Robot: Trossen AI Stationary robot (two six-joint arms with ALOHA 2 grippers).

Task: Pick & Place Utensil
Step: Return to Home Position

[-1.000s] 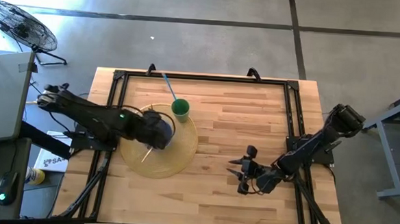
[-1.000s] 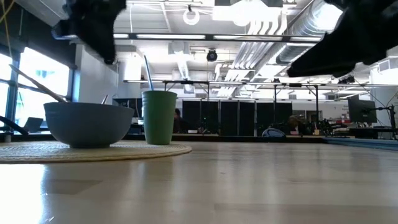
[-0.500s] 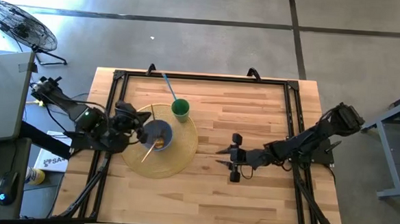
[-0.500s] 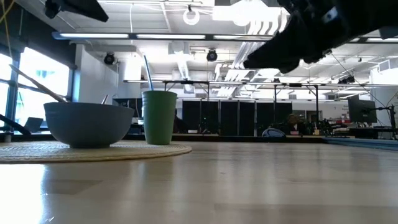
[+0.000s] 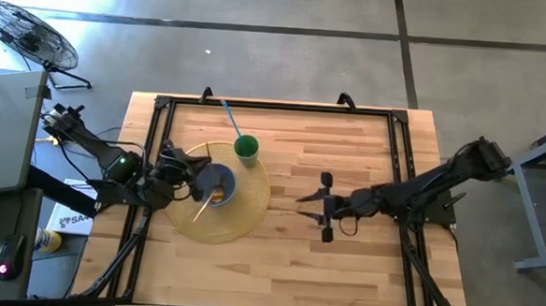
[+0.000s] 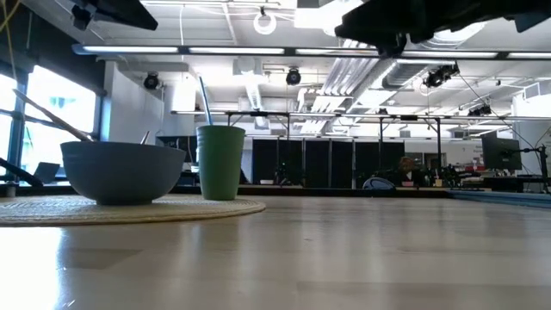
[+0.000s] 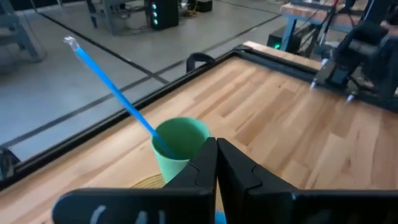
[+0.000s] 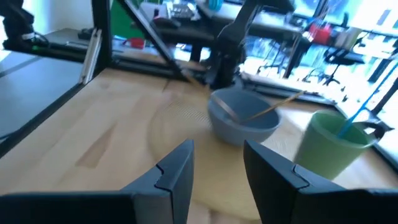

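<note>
A grey-blue bowl [image 5: 217, 183] stands on a round woven mat [image 5: 242, 217] at the table's left, with wooden sticks [image 8: 268, 109] leaning on its rim. Behind it on the mat stands a green cup [image 5: 246, 150] with a blue utensil [image 7: 112, 93] slanting out of it. My left gripper [image 5: 195, 170] hovers just left of the bowl, above the mat; the left wrist view shows it shut [image 7: 216, 163] and empty. My right gripper [image 5: 303, 207] hangs open over the table's middle, pointing at the bowl [image 8: 242, 118], with nothing between its fingers [image 8: 217, 168].
A black frame [image 5: 275, 107] runs along the table's edges. Bare wood lies between the mat and my right gripper and across the near half. In the low view both arms show only at the top, well above the bowl [image 6: 125, 172] and cup [image 6: 220, 162].
My left gripper has drawn back from above the bowl toward the table's left edge and turned, uncovering the bowl and its sticks. My right gripper has risen and swung toward the far left, nearer the mat, rolling as it went and staying open.
</note>
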